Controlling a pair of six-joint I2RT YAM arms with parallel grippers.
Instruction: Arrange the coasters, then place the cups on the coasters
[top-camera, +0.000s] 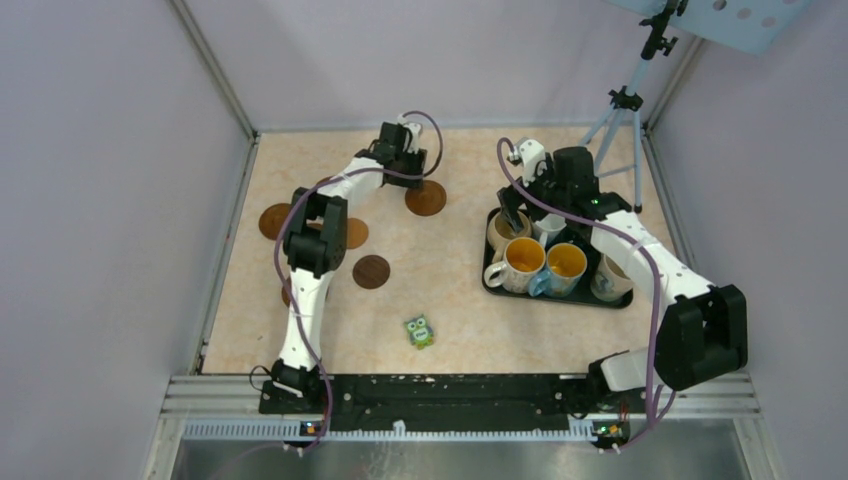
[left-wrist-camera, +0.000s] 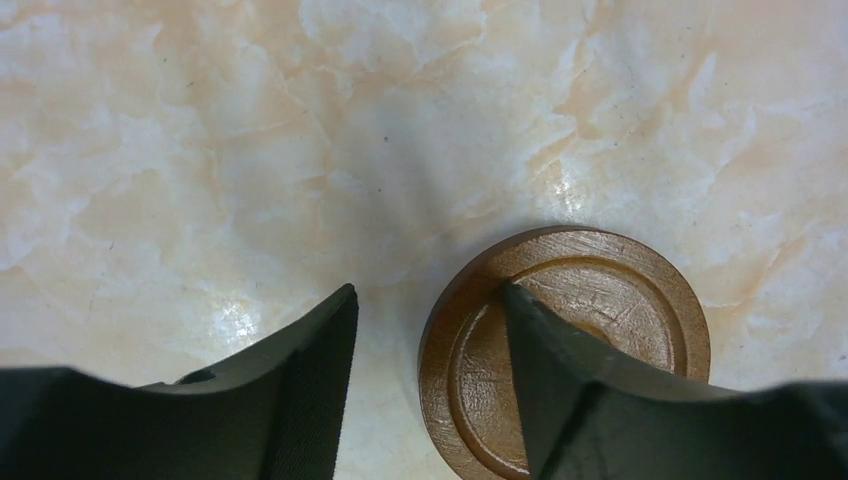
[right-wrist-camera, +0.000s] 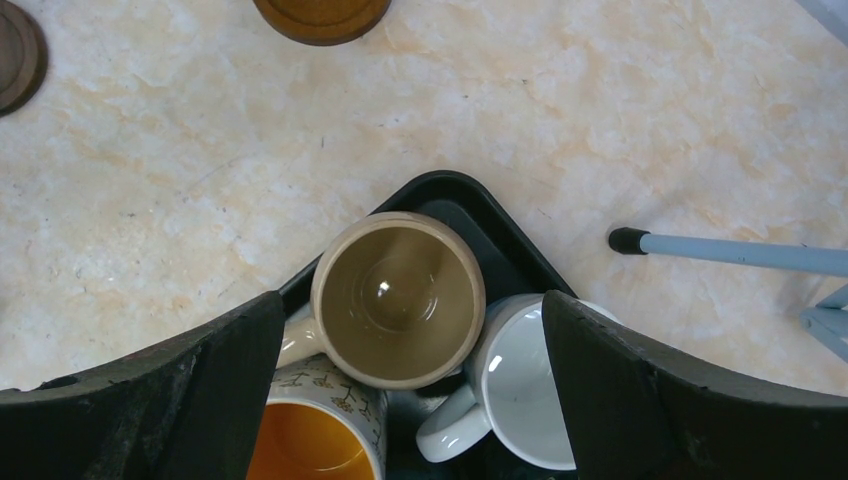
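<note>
Several brown coasters lie on the left half of the marble table: one (top-camera: 275, 221), another (top-camera: 355, 233) and a dark one (top-camera: 371, 271). My left gripper (top-camera: 418, 180) hangs low over a ringed coaster (top-camera: 426, 197) at the far middle. In the left wrist view this coaster (left-wrist-camera: 600, 300) lies flat and my left gripper (left-wrist-camera: 425, 290) is open; its right finger (left-wrist-camera: 560, 380) overlaps the disc, its left finger stands off it. My right gripper (right-wrist-camera: 410, 300) is open wide above the cups in the black tray (right-wrist-camera: 450, 195), over a beige cup (right-wrist-camera: 398, 300) beside a white cup (right-wrist-camera: 525, 385) and an orange-lined cup (right-wrist-camera: 310, 440).
A small green owl figure (top-camera: 419, 332) lies near the front middle. A tripod (top-camera: 625, 110) stands at the back right, one foot (right-wrist-camera: 625, 240) close to the tray. Two orange-lined cups (top-camera: 524, 257) (top-camera: 566, 261) fill the tray's front. Walls enclose the table.
</note>
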